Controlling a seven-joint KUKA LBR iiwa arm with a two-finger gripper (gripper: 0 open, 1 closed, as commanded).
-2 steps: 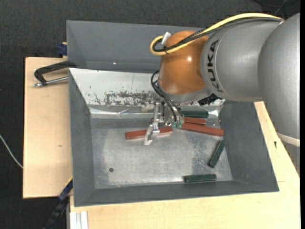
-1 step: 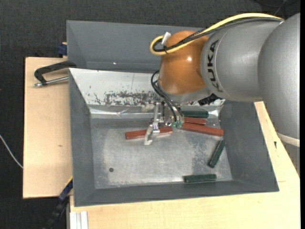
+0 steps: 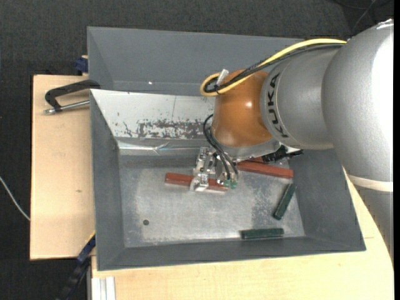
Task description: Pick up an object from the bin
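Observation:
My gripper (image 3: pixel 214 179) is low over the middle of the bin floor, open, its fingertips (image 3: pixel 201 179) standing on either side of the right end of a red-brown stick (image 3: pixel 180 180). That stick lies flat, running left to right, and its right end is partly hidden by the gripper. A second red-brown stick (image 3: pixel 269 169) lies just to the right, half under the wrist.
Two dark green sticks lie in the front right part of the bin: one slanted (image 3: pixel 283 202), one flat along the front wall (image 3: pixel 262 233). A small dark speck (image 3: pixel 145 223) sits at front left. The arm and its orange cover hang over the back right.

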